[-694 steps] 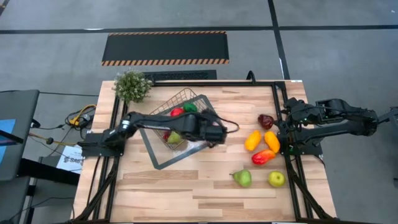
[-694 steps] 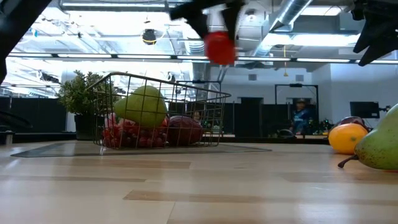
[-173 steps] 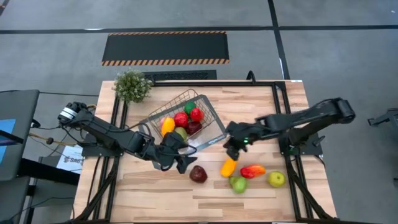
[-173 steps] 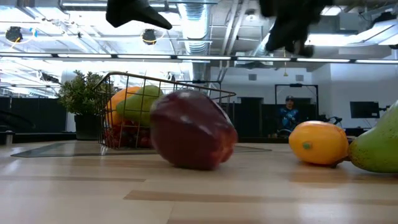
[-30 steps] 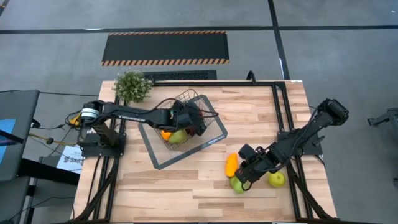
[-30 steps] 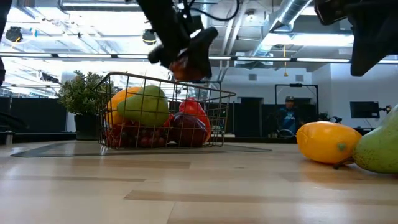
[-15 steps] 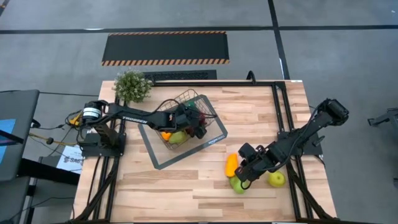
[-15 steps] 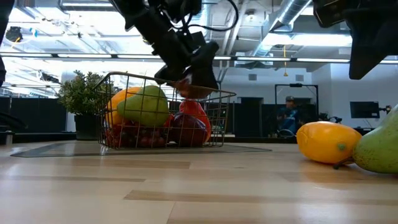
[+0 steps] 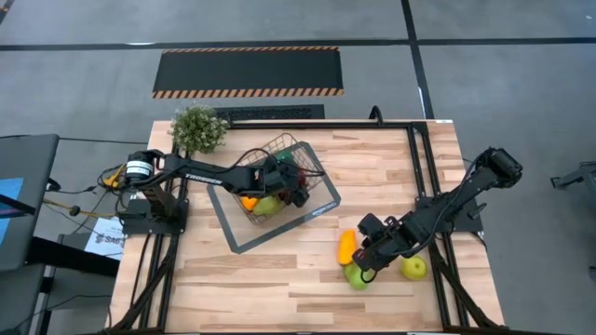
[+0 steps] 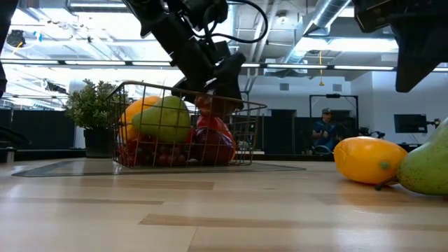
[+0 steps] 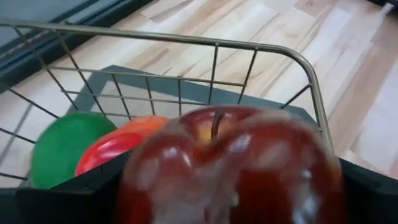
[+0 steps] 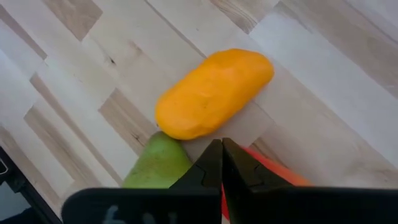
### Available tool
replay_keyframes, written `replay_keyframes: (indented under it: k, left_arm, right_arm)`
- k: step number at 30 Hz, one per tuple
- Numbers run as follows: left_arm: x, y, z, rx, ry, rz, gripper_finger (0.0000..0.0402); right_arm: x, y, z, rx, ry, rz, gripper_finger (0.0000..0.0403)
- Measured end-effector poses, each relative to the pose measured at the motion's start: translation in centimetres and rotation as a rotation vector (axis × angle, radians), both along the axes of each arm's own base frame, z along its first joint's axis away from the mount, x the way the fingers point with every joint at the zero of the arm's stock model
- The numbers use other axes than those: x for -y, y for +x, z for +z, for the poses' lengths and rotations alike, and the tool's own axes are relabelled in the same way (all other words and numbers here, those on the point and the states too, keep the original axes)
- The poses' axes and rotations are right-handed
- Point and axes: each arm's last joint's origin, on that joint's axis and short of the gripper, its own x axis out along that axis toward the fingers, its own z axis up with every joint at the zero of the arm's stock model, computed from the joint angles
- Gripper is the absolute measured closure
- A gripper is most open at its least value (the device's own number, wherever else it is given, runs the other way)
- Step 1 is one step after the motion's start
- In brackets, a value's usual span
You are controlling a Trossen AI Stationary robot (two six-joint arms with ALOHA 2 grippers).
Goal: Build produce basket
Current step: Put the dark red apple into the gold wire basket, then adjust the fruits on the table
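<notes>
The wire basket (image 9: pixel 277 141) stands on its grey tray (image 9: pixel 244 237) with produce inside: a green pear (image 10: pixel 161 119), an orange piece (image 10: pixel 136 108), grapes (image 10: pixel 150 155) and red pieces (image 10: pixel 213 136). My left gripper (image 9: pixel 296 186) hangs open over the basket's right part with a dark red apple (image 11: pixel 230 168) between its fingers, at rim height (image 10: pixel 206 103). My right gripper (image 12: pixel 221 146) is shut and hovers above an orange-yellow fruit (image 12: pixel 214 93), a green pear (image 12: pixel 158 165) and a red-orange piece (image 12: pixel 273 174) on the table. A yellow-green apple (image 9: pixel 413 268) lies beside them. My left gripper has the dark red apple between its two fingers, stem end (image 11: pixel 214 121) in view of the wrist camera. The fingers slant down into the basket from the table's left. The apple shows blurred while the basket wires are sharp; I cannot tell whether the fingers touch it.
A bushy potted plant (image 9: pixel 197 128) stands at the table's far left corner, behind the basket. Black frame rails (image 9: pixel 417 167) run along the table's sides. Bare wood lies between the tray and the loose fruit. A person (image 10: pixel 324 133) is far off in the room.
My left gripper has sunk toward the basket with the dark red apple, from above the rim down to rim height, tipping a little more steeply.
</notes>
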Motion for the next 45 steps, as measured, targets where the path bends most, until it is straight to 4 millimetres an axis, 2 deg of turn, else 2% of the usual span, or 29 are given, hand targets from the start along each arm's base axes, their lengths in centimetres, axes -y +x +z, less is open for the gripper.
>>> replay_keyframes:
  k: [12, 20, 28, 31, 35, 39, 41, 45]
  left_arm:
    - [0.4, -0.1, 0.1, -0.026, -0.027, -0.037, 0.0038]
    - [0.3, 1.1, 2.8, 0.017, 0.017, -0.085, 0.0037]
    - [0.0, 1.1, 3.3, 0.011, 0.038, -0.086, 0.0037]
    - [0.1, 0.9, 4.5, 0.033, 0.015, -0.105, 0.0037]
    - [1.1, 1.4, 7.7, 0.115, -0.049, -0.190, 0.0037]
    - [3.1, 2.4, 10.5, 0.224, -0.115, -0.307, 0.0037]
    - [4.2, 2.8, 10.7, 0.239, -0.104, -0.322, 0.0037]
    - [6.4, 4.2, 9.3, 0.289, -0.128, -0.291, 0.0037]
  right_arm:
    - [0.0, 0.0, 0.0, -0.005, -0.003, 0.000, 0.0384]
    - [0.0, 0.0, 0.0, -0.006, -0.005, 0.005, 0.0379]
    - [0.0, -0.1, 0.0, -0.005, -0.006, 0.007, 0.0383]
    - [0.2, -0.4, 0.5, 0.002, -0.002, 0.007, 0.0380]
    - [0.8, -1.5, 1.3, -0.013, 0.010, -0.037, 0.0378]
    - [0.6, -2.9, 2.4, 0.010, 0.049, -0.047, 0.0381]
    - [0.3, -3.5, 2.9, 0.031, 0.083, -0.062, 0.0382]
    - [-0.7, -4.6, 3.1, 0.029, 0.125, -0.084, 0.0372]
